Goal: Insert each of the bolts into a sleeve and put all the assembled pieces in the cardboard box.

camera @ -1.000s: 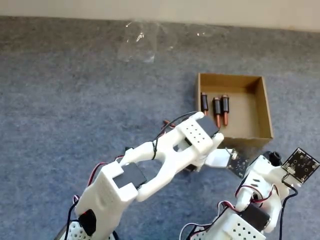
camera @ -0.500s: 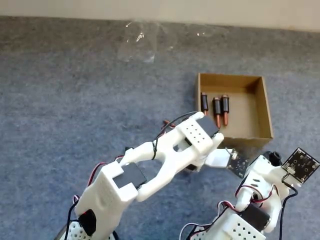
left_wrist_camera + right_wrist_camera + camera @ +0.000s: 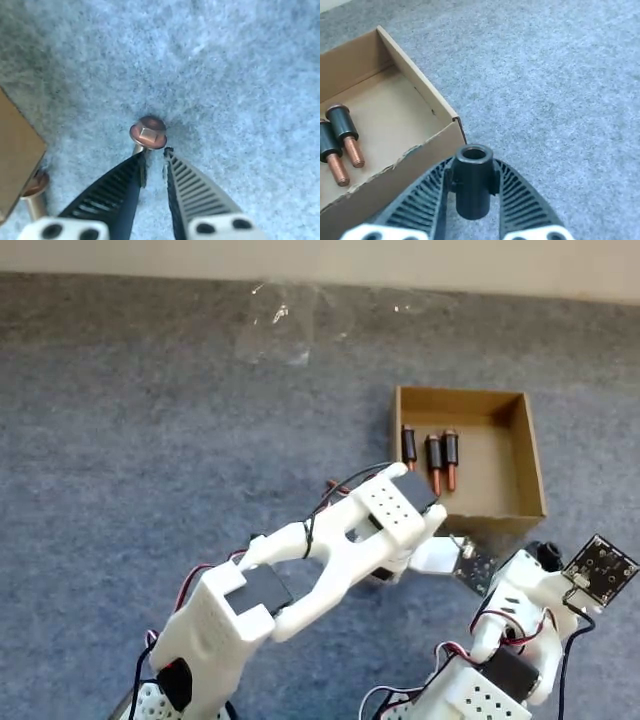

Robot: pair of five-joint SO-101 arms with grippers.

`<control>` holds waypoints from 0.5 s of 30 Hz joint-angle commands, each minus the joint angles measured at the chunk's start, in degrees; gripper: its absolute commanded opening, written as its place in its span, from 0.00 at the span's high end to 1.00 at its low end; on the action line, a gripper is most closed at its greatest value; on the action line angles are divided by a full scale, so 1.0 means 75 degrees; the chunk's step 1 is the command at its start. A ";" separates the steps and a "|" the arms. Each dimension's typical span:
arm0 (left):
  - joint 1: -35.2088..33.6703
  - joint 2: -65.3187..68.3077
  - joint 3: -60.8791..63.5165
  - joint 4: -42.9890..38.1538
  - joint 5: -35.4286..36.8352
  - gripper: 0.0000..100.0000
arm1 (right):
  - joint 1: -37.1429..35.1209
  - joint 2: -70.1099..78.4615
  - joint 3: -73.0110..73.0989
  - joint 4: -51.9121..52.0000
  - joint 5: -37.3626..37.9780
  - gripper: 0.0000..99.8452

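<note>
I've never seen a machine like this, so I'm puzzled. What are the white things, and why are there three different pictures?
These are two white robot arms at a grey carpeted table. One picture comes from a camera up high, looking down. In it you see the left arm, the right arm, a cardboard box with three finished pieces inside, and a clear plastic bag. The other two pictures come from small cameras on each arm's wrist, looking along its pincers. The left gripper is partly open at a copper bolt, and another bolt sits by the box corner. The right gripper holds a black sleeve, a little tube, upright beside the box.
</note>
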 commanded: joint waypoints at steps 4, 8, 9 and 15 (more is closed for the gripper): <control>-0.0428 -0.0416 -0.0182 0.0000 0.0035 0.93 | 0.0029 -0.0053 -0.0158 -0.0264 -0.0070 0.99; -0.0369 -0.0428 -0.0205 0.0000 0.0035 0.93 | 0.0029 -0.0053 -0.0158 -0.0264 -0.0070 0.99; -0.0369 -0.0440 -0.0205 0.0000 0.0035 0.93 | 0.0029 -0.0053 -0.0158 -0.0264 -0.0070 0.99; -0.0393 -0.0440 -0.0334 0.0000 0.0035 0.93 | 0.0088 -0.0053 -0.0158 -0.0264 -0.0059 0.99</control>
